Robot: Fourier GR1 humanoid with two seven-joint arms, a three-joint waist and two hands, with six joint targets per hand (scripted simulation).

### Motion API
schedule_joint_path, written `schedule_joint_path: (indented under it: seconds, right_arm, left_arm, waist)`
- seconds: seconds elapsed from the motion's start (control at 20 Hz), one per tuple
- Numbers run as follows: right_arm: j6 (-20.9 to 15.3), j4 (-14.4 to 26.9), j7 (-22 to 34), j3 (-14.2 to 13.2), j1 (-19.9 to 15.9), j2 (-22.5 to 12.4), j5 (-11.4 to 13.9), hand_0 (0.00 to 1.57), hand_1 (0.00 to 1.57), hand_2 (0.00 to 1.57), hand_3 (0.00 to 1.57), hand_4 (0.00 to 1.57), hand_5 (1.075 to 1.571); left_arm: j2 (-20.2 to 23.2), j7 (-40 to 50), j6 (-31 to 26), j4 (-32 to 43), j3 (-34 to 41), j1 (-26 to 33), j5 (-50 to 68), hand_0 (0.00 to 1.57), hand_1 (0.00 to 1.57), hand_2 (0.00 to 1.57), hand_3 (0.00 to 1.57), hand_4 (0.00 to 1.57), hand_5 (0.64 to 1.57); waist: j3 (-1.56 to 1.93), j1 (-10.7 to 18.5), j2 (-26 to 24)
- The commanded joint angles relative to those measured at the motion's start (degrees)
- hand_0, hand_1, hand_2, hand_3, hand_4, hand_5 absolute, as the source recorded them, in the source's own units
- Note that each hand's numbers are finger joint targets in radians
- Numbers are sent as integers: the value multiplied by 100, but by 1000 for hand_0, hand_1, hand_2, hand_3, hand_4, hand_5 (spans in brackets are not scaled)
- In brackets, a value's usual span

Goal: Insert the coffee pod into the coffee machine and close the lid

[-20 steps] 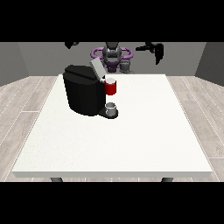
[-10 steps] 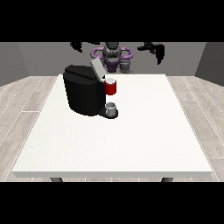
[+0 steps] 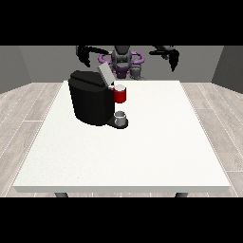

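Observation:
A black coffee machine [image 3: 90,99] stands on the white table [image 3: 123,152], left of the middle. Its grey lid [image 3: 105,74] is tilted up and open. A red holder [image 3: 120,95] with a pale top sits at the machine's front, above a grey cup [image 3: 120,118] on the drip base. No separate coffee pod is plainly visible. The hand at the view's left [image 3: 84,54] hangs raised behind the machine, away from it. The hand at the view's right [image 3: 172,59] is raised over the table's far right edge, fingers pointing down, holding nothing I can see.
The robot's torso [image 3: 122,59] with purple rings stands behind the table's far edge. A small grey object [image 3: 136,72] is beside it at the far edge. Wooden floor surrounds the table.
The hand at the view's right has stayed about where it was, its fingers still pointing downward. The hand at the view's left has lowered slightly. The machine and lid have not moved.

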Motion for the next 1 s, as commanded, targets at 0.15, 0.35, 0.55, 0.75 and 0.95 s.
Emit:
schedule_joint_path:
  seconds: [0.15, 0.35, 0.55, 0.75, 0.95]
  right_arm:
    - [-252, 403, -169, 236, -525, 390, 272, 0, 0, 0, 0, 0, 1571]
    - [29, 490, 147, 134, -767, 193, 146, 0, 0, 0, 0, 0, 1571]
    - [220, 1077, -390, -107, -1101, -169, 273, 0, 0, 0, 0, 0, 1571]
    - [87, 1194, -374, 25, -1162, 66, 402, 0, 0, 0, 0, 0, 1571]
    - [-125, 1400, -400, 49, -1422, 235, 501, 0, 0, 0, 0, 40, 1571]
  left_arm:
    - [201, 141, 150, -579, -122, 146, 111, 0, 0, 0, 0, 0, 1571]
    - [464, 201, -61, -712, -3, 488, 438, 0, 0, 0, 0, 0, 1571]
    - [355, 169, 157, -1165, -221, 473, 332, 0, 0, 0, 0, 0, 1571]
    - [173, 244, 477, -1226, -344, 584, 301, 0, 0, 0, 0, 0, 1571]
    - [215, 410, 598, -1427, -478, 532, 212, 0, 0, 0, 0, 0, 1571]
  waist:
    - [-1, -213, 511]
    - [-1, -360, 492]
    - [0, -103, 782]
    - [0, -192, 753]
    - [0, -154, 834]
